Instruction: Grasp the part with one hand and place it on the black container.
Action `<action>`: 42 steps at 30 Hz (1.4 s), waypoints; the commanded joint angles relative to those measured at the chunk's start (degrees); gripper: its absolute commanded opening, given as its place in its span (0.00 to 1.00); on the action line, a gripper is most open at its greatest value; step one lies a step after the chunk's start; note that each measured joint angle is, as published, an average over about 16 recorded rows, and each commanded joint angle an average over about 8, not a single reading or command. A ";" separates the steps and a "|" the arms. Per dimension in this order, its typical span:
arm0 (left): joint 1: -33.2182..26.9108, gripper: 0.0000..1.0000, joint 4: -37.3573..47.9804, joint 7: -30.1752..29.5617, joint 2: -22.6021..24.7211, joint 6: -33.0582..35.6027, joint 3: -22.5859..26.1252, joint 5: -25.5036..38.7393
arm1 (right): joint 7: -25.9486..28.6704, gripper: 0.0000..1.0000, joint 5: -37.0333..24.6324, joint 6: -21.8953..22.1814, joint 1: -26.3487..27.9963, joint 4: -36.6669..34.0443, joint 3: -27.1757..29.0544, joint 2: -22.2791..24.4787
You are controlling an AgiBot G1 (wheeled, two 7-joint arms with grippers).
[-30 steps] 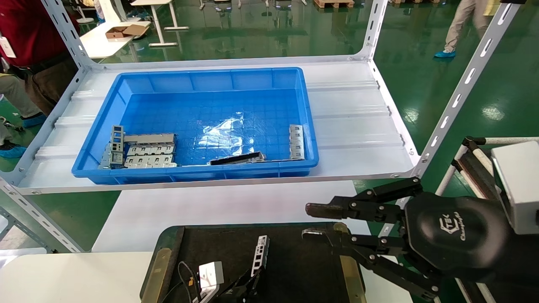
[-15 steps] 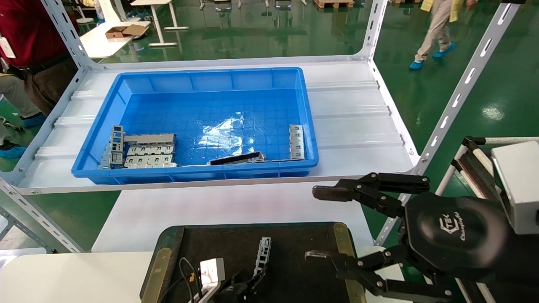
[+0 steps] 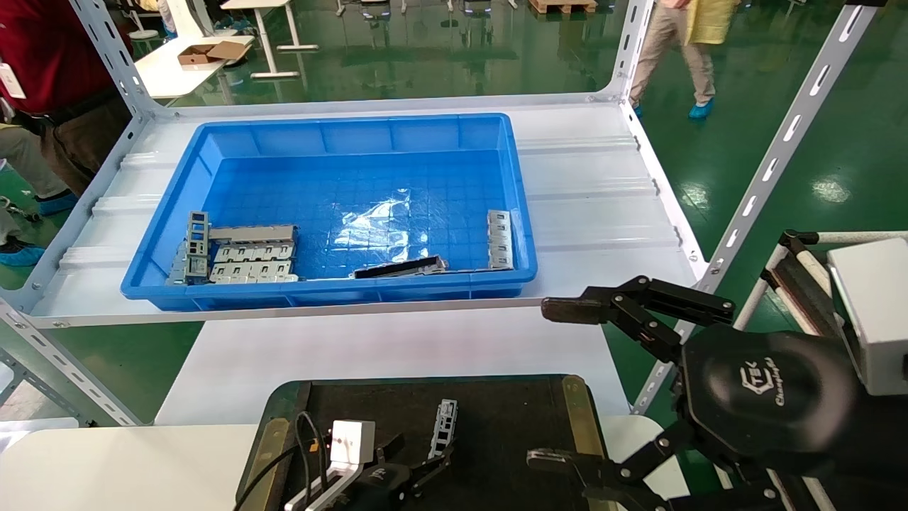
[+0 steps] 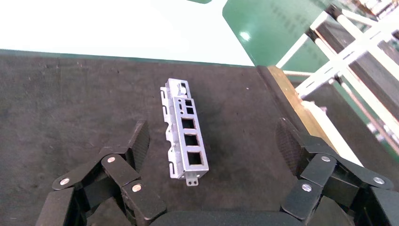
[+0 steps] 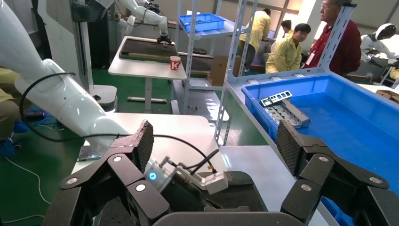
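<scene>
Left end effector (image 4: 211, 141) sits low over the black tray (image 3: 496, 426), fingers (image 4: 136, 143) spread wide, gripping nothing. The bracket (image 4: 184, 134) lies flat on the tray, in line with the gap between the two fingers but a bit beyond their tips, touching neither. In the head view the same bracket (image 3: 444, 427) sits near the middle of the tray, just past the left end effector (image 3: 418, 472) and its small white camera box (image 3: 351, 441). The bracket is narrow silver-grey sheet metal: three large rectangular cut-outs in a row, smaller holes at the far end, folded edges, a small tab at the near end. The tray is matte black with rounded corners and a brass-coloured strip (image 3: 585, 443) down the right short side; it rests on a white surface (image 3: 383, 355). Right end effector (image 3: 560, 383) hangs at the tray's right edge, fingers (image 3: 567, 310) wide apart, empty; its black housing carries a white logo reading roughly "TEK" with a smaller line under it that I can't make out. Behind, a blue bin (image 3: 333, 206) on the white metal shelf (image 3: 596, 206) holds a cluster of grey brackets (image 3: 237, 253) at its front left, a dark flat strip (image 3: 401, 267) at the front, and one more grey bracket (image 3: 499, 239) at front right. In the right wrist view, a red paper cup (image 5: 175, 62) with a white "K" stands on a far table.
</scene>
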 commanded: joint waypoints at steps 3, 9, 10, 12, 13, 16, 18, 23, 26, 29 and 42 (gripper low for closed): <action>0.38 1.00 -2.78 0.86 -3.13 2.08 -0.20 1.07 | 0.00 1.00 0.00 0.00 0.00 0.00 0.00 0.00; 0.69 1.00 -5.43 2.82 -7.91 7.92 -2.10 1.94 | 0.00 1.00 0.00 0.00 0.00 0.00 -0.01 0.00; 0.68 1.00 -5.61 3.37 -8.67 9.24 -2.64 1.85 | 0.00 1.00 0.00 0.00 0.00 0.00 -0.01 0.00; 0.70 1.00 -5.84 4.67 -10.12 12.04 -3.89 1.35 | 0.00 1.00 0.01 0.00 0.00 0.00 -0.01 0.00; 0.75 1.00 -5.91 5.48 -10.85 13.56 -4.64 0.93 | 0.00 1.00 0.01 0.00 0.00 0.00 -0.01 0.00; 1.18 1.00 -6.00 8.56 -12.93 18.32 -7.25 -0.99 | -0.01 1.00 0.01 0.00 0.00 0.00 -0.01 0.00; 1.69 1.00 -5.98 11.19 -14.16 21.61 -9.22 -2.71 | -0.01 1.00 0.01 0.00 0.00 0.00 -0.01 0.00; 3.51 1.00 -5.71 19.80 -16.79 30.26 -14.75 -8.03 | -0.01 1.00 0.01 0.01 0.00 0.00 -0.02 0.01; 4.62 1.00 -5.32 25.21 -18.10 35.22 -17.91 -11.23 | -0.01 1.00 0.01 0.01 0.00 0.00 -0.02 0.01; 5.45 1.00 -4.75 29.69 -19.32 39.45 -20.44 -13.84 | -0.01 1.00 0.01 0.01 0.01 0.00 -0.02 0.01; 6.21 1.00 -3.19 36.50 -24.06 49.12 -24.21 -17.88 | -0.01 1.00 0.02 0.01 0.01 0.00 -0.03 0.01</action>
